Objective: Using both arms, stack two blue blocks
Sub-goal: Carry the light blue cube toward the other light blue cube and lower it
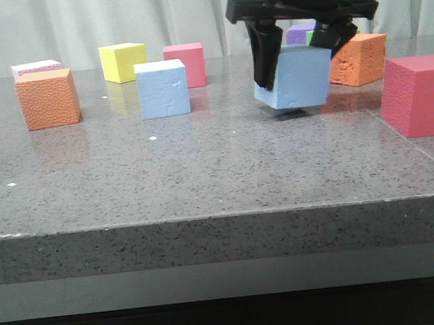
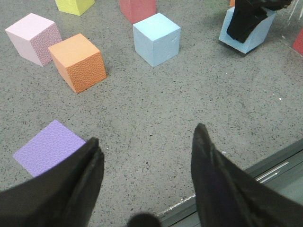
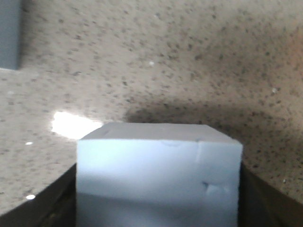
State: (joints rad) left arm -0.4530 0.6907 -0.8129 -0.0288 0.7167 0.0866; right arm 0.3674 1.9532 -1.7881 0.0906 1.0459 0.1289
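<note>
- Front view: one blue block [image 1: 295,76] is pinched, tilted, by the right hand [image 1: 296,47] just above the grey speckled table [image 1: 202,171]; the second blue block [image 1: 162,88] rests to its left, apparently the stacking base. Pale curtains are seen behind.
- Left wrist view: the left hand [image 2: 147,179] is spread and empty, well apart from the second block.
- Right wrist view: the held block fills the lower middle of the frame over the table.

front: low, table-level, facing forward | wrists: look down, right closest | shared: tabletop [image 1: 202,164]
</note>
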